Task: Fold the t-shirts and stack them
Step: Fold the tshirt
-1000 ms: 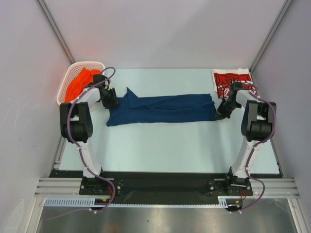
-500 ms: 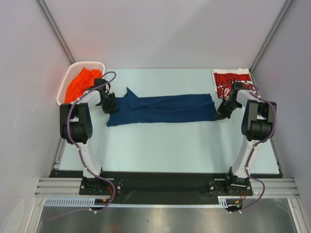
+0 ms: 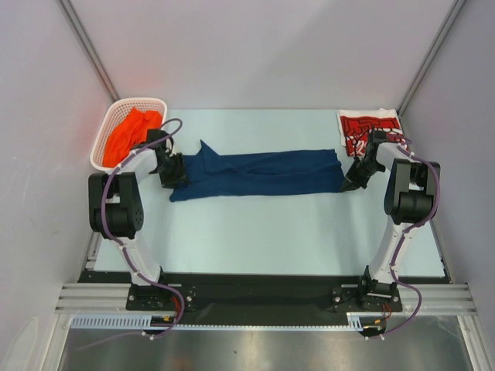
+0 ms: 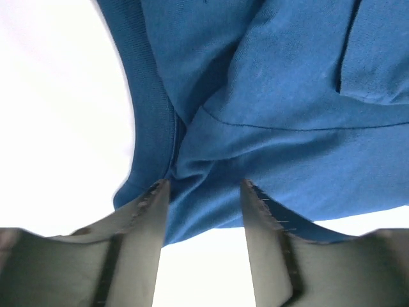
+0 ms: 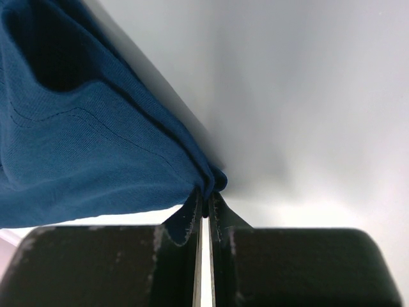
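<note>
The navy blue t-shirt (image 3: 259, 174) lies folded lengthwise in a long strip across the table. My left gripper (image 3: 173, 180) is open at the strip's left end; in the left wrist view (image 4: 203, 188) its fingers straddle the cloth's edge (image 4: 275, 115). My right gripper (image 3: 346, 185) is shut on the strip's right corner, pinched between its tips in the right wrist view (image 5: 207, 195). The red t-shirt (image 3: 365, 128) lies at the back right. The orange t-shirt (image 3: 128, 133) sits in the basket.
The white lattice basket (image 3: 108, 124) stands at the back left corner. Grey walls close in on both sides and the back. The pale table (image 3: 255, 239) stretches in front of the blue strip.
My left gripper has slid a little toward me onto the strip's left end. My right gripper and the shirt stay put.
</note>
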